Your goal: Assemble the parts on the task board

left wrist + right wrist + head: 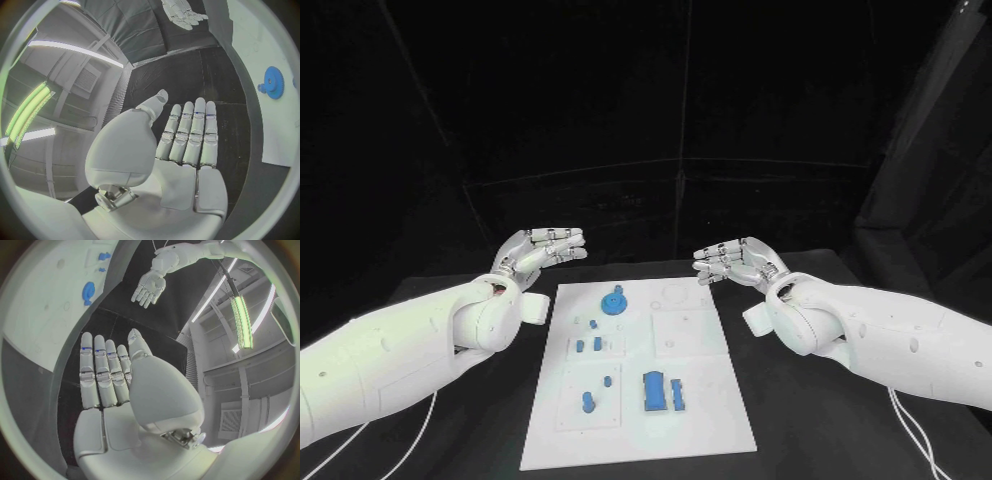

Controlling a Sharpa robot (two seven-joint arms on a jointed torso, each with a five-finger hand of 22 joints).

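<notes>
The white task board (689, 400) lies in the middle of the black table. On it sit a round blue gear-like part (615, 299) near the far end, small blue parts (589, 345) left of centre, and larger blue parts (656, 390) toward the near end. My left hand (541, 250) hovers beyond the board's far left corner, fingers extended and close together, holding nothing. My right hand (737, 260) hovers at the far right corner, equally flat. The left wrist view shows my left hand (187, 137), the gear part (272, 82) and the right hand (182, 12). The right wrist view shows my right hand (106, 372), the left hand (149, 289) and the gear part (88, 292).
Black table (819, 420) surrounds the board on all sides. Both white forearms lie along the board's left and right edges. Thin white cables (913, 430) hang beneath the arms near the front.
</notes>
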